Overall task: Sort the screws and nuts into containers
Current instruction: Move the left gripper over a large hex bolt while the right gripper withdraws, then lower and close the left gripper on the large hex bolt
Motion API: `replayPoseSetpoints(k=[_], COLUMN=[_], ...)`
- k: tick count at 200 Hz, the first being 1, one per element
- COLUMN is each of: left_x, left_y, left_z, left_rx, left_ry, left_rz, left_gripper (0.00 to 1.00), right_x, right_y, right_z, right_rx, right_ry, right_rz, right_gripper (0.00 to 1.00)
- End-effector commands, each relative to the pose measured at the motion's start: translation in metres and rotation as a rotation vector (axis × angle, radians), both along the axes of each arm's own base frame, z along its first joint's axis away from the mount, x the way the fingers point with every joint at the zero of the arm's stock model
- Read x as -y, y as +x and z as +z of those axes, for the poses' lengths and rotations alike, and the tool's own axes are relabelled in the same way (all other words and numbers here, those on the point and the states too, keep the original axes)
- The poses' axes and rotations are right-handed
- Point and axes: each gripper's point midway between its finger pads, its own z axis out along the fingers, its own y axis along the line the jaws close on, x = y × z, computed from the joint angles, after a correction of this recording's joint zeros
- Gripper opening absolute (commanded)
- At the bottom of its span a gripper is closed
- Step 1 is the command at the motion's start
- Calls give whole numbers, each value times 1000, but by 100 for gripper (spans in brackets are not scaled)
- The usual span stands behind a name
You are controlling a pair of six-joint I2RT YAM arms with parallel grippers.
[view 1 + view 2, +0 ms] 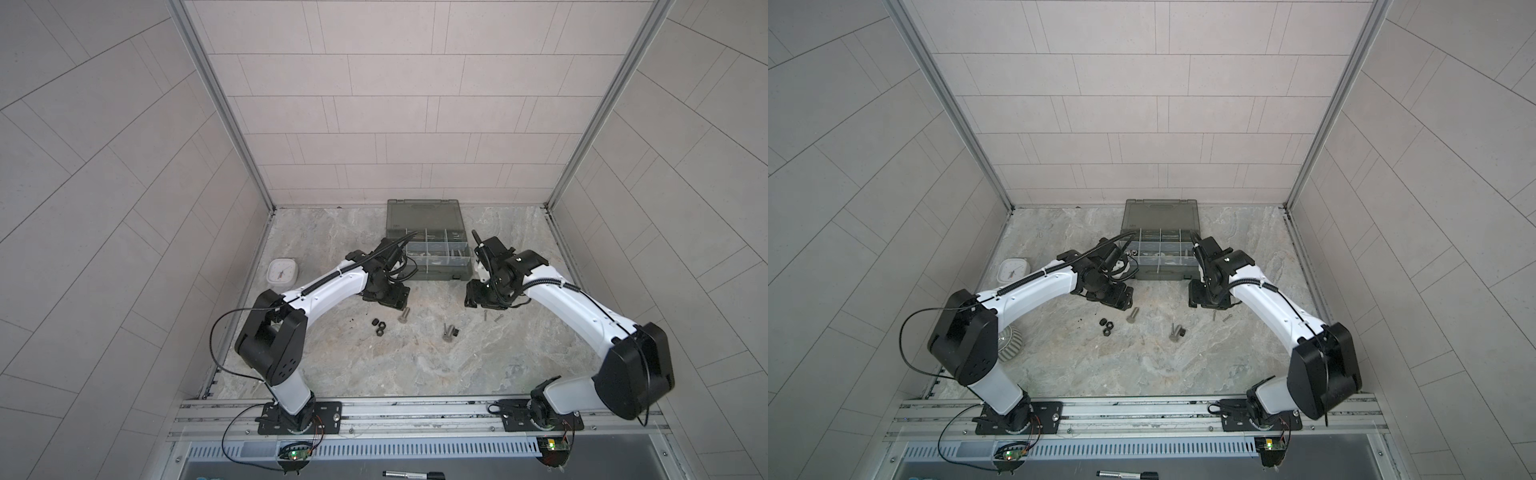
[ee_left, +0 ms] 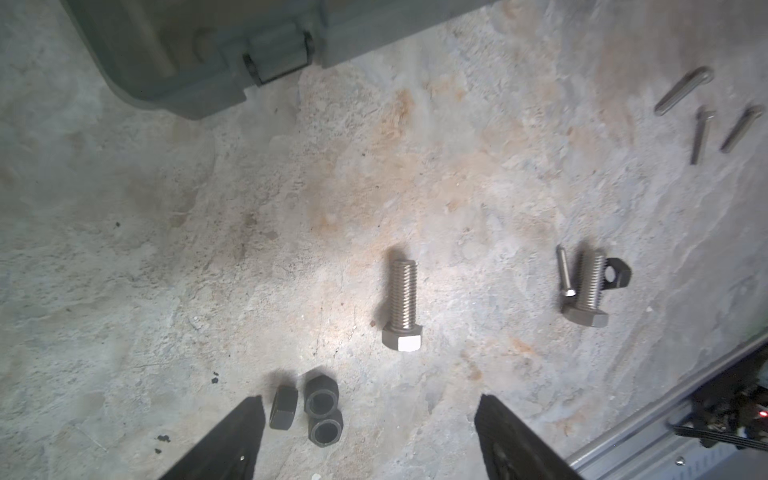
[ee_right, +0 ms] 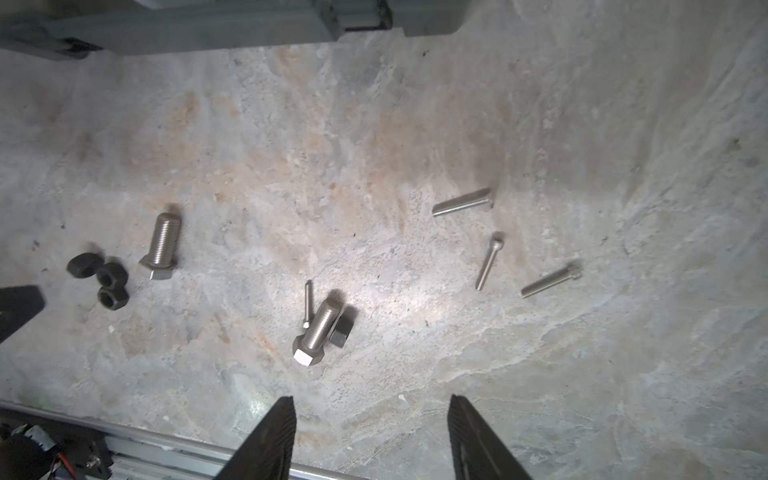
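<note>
Left wrist view: our left gripper (image 2: 368,399) is spread wide and empty, with three black nuts (image 2: 322,398) just inside one finger (image 2: 232,436). Our right gripper (image 3: 370,398) is spread and empty too, bolts (image 3: 320,328) lying ahead. The case (image 1: 440,273) holds some; many wait.

Two thick hex bolts (image 2: 404,303) loose on the bench (image 1: 374,365), four thin screws (image 3: 488,261), four black nuts (image 2: 322,399): three clustered left, one further right. One organizer case (image 1: 424,214), one clock (image 1: 282,271), one mug (image 1: 1011,343), one marker (image 1: 411,474).

Silver screws (image 2: 404,305), black nuts (image 2: 322,409), grey-green case (image 1: 424,216), marbled table (image 1: 374,361)
</note>
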Motion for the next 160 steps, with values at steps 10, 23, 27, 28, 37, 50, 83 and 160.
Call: replayPoseSetpoints(k=[10, 23, 27, 28, 37, 50, 83, 160], left_x=[-4, -3, -3, -3, -2, 0, 6, 26], left_y=[-8, -9, -9, -9, -10, -9, -5, -2], left_z=[-8, -12, -13, -13, -16, -20, -25, -40], left_rx=[21, 22, 23, 22, 21, 18, 33, 31], left_ry=[54, 53, 54, 54, 57, 64, 85, 118], left_rz=[0, -6, -6, -7, -11, -20, -48, -96], left_gripper=[86, 86, 86, 86, 86, 86, 86, 85], right_x=[-6, -2, -1, -1, 2, 5, 14, 26], right_y=[-29, -40, -43, -44, -50, -59, -74, -87], right_z=[11, 13, 14, 15, 16, 19, 24, 30], right_rx=[36, 57, 65, 68, 85, 101, 131, 151], right_ry=[84, 99, 102, 104, 115, 133, 134, 112], right_rz=[37, 32, 29, 28, 24, 21, 5, -3], right_gripper=[67, 74, 77, 77, 80, 98, 99, 99])
